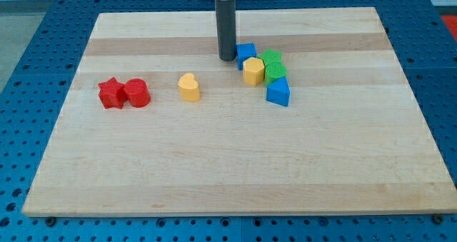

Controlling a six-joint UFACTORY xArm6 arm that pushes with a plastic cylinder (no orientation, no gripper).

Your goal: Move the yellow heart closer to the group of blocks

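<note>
The yellow heart [189,87] lies alone left of the board's middle. A group of blocks sits to its right: a blue cube [245,53], a yellow hexagon [253,71], a green block [272,58], a second green block [276,73] and a blue triangle [278,92]. My tip [227,58] rests on the board just left of the blue cube, up and to the right of the yellow heart, apart from the heart.
A red star [110,93] and a red cylinder [136,93] touch each other at the view's left. The wooden board [235,170] lies on a blue perforated table [28,49].
</note>
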